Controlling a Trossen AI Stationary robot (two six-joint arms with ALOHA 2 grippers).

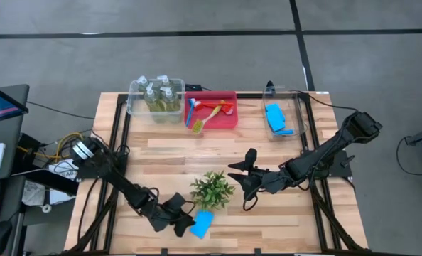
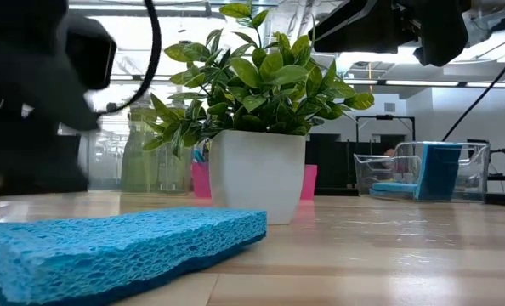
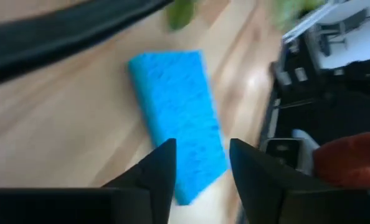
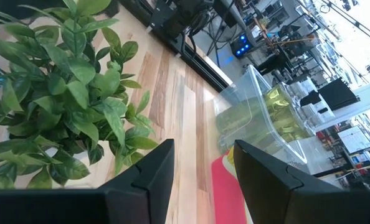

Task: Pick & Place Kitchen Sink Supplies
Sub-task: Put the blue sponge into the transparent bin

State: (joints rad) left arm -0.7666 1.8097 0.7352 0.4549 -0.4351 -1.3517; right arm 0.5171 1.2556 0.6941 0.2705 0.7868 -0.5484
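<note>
Left gripper (image 1: 185, 226) hovered with parted fingers over the blue sponge (image 1: 202, 224), which lay flat, released, near the plant (image 1: 212, 189).

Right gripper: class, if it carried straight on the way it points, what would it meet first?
Hard to say: the right gripper, fingers apart, is close by the green plant, though whether it would meet it or pass it is unclear.

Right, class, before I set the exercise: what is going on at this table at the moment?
A two-armed robot is sorting sink supplies. The left hand hovers open at a blue sponge lying flat on the table's near edge, beside a small potted plant. The right hand waits open on the plant's other side, holding nothing. At the back, bottles sit in a clear bin, brushes in a red bin, and sponges in another clear bin.
</note>
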